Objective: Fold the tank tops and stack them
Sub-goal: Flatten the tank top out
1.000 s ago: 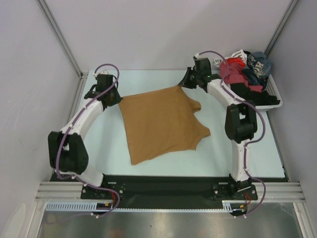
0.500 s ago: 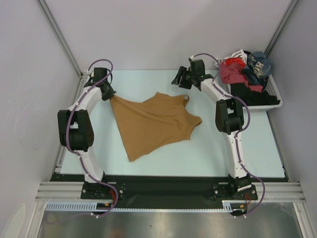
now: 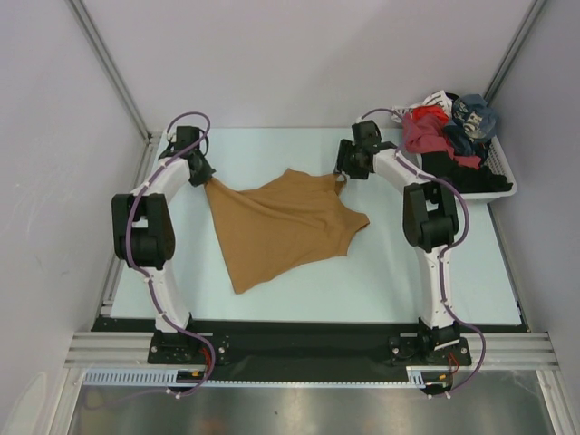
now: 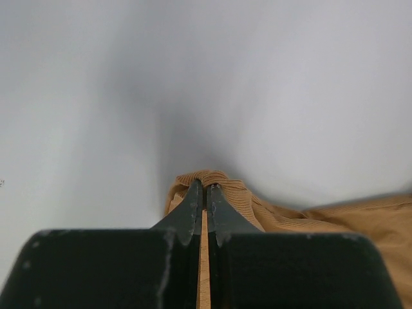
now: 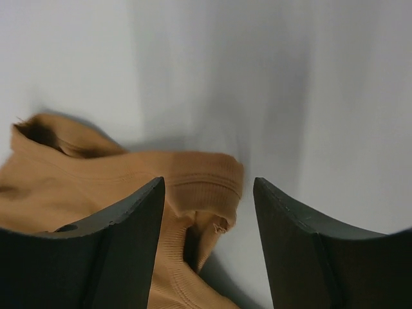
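Observation:
A tan-brown tank top (image 3: 276, 227) lies partly spread and rumpled on the pale table. My left gripper (image 3: 207, 177) is shut on its far-left corner; the left wrist view shows ribbed tan cloth (image 4: 222, 190) pinched between the closed fingertips (image 4: 205, 188). My right gripper (image 3: 343, 169) stands open at the top's far-right corner. In the right wrist view a folded strap end (image 5: 206, 177) lies loose on the table between the spread fingers (image 5: 138, 206), gripped by neither. No slate-blue tank top can be told apart in these views.
A white basket (image 3: 503, 186) at the back right holds a heap of red, dark and blue clothes (image 3: 449, 131). Grey walls close in the table on three sides. A black strip (image 3: 290, 335) runs along the near edge between the arm bases.
The right gripper has opened and let go of the top's corner, which dropped onto the table. The left arm pulled its corner toward the far left, and the flat cloth bunched into a skewed shape.

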Tool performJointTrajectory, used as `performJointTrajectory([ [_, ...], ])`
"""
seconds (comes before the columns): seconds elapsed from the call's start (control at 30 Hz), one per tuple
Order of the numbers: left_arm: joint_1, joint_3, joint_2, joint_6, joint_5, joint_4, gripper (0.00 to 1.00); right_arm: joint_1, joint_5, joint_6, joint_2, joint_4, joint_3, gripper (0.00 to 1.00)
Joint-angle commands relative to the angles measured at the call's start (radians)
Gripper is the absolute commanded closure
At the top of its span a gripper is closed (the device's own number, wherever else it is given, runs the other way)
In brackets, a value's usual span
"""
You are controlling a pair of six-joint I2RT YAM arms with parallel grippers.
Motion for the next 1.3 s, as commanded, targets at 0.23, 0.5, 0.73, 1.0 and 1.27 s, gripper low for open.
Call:
performJointTrajectory([
  [0.23,0.008,-0.016,-0.022,0.034,0.015,0.055,1.00,-0.012,-0.011,0.033,0.004,-0.016,0.020,1.00],
  [0.5,-0.001,0.183,0.166,0.064,0.125,-0.008,1.00,-0.179,0.146,0.074,-0.124,0.008,-0.051,1.00],
  [0.73,-0.087,0.566,0.379,0.127,0.124,-0.162,1.00,-0.203,0.143,0.084,-0.244,0.171,-0.273,0.42],
  [1.0,-0.072,0.637,0.415,0.169,0.102,-0.192,1.00,-0.162,-0.002,-0.013,-0.214,0.257,-0.201,0.43],
  [1.27,-0.072,0.617,0.426,0.166,0.131,-0.173,1.00,-0.044,-0.162,-0.123,0.088,0.075,0.278,0.48],
])
